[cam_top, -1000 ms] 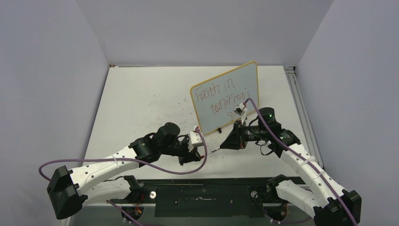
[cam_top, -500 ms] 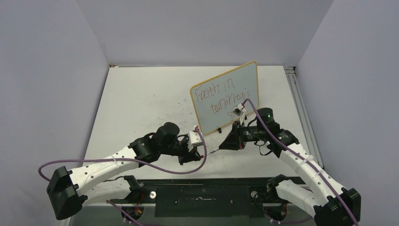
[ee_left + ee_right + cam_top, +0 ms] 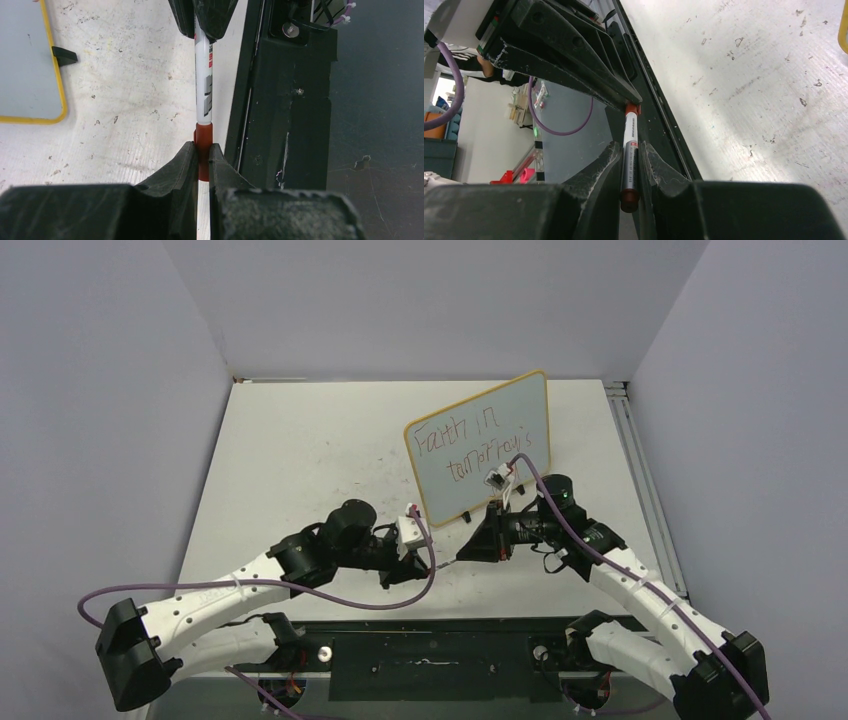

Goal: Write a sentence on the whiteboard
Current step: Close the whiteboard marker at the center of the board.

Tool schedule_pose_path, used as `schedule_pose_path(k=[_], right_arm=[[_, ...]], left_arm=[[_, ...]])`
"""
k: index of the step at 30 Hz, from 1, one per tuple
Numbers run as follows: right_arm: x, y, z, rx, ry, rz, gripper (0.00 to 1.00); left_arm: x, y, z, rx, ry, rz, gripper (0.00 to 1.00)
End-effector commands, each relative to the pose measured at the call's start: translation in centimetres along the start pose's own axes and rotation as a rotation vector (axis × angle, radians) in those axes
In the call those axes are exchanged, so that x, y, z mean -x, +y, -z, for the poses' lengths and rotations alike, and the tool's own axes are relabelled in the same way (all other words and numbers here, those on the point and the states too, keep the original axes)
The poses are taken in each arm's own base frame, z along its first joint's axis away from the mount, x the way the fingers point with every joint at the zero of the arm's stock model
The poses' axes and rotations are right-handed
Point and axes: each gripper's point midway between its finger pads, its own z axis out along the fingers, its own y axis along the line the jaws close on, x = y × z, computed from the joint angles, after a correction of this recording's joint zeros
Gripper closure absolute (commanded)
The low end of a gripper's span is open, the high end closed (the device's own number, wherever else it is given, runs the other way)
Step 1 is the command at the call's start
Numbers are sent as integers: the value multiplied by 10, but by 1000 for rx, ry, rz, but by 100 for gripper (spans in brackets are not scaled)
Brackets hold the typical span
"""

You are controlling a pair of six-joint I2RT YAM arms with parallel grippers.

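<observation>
The whiteboard (image 3: pixel 500 405) stands upright at centre right, yellow frame, black feet. The sentence (image 3: pixel 470 445) shows two reddish-brown lines, "Faith in" and "tomorrow's"; my right wrist hides whatever is below them. In front of the board a white marker (image 3: pixel 451 560) spans between my two grippers well above the table. My left gripper (image 3: pixel 201 150) is shut on the marker's red cap (image 3: pixel 202 142). Opposite it, my right gripper (image 3: pixel 629 152) is shut on the marker's white barrel (image 3: pixel 629 150), whose red rear end pokes out behind the fingers.
The black base plate (image 3: pixel 440 655) runs along the near table edge, right under the marker in the wrist views. A board foot (image 3: pixel 64 55) and frame corner (image 3: pixel 55 112) lie left of the left gripper. The table (image 3: pixel 300 460) is scuffed. Purple cables loop off both wrists.
My right wrist has slid a little left and nearer, toward the left gripper. The left arm shifted slightly. Both grippers stayed shut on the marker.
</observation>
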Motion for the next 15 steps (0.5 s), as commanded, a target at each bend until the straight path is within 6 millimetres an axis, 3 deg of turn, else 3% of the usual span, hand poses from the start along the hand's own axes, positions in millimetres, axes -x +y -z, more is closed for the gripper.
schedule_pose_path(k=[1,14,15], right_arm=[[-2,3,-9,40,-6,5,95],[-4,6,-17,40,-22,21,95],[-3,6,-17,37,-28,25,95]], left_arm=[[39,-1,5,3,-142,-55,100],[51,2,10,30,-166,-62,100],[52,3,12,40,-165,-63,95]])
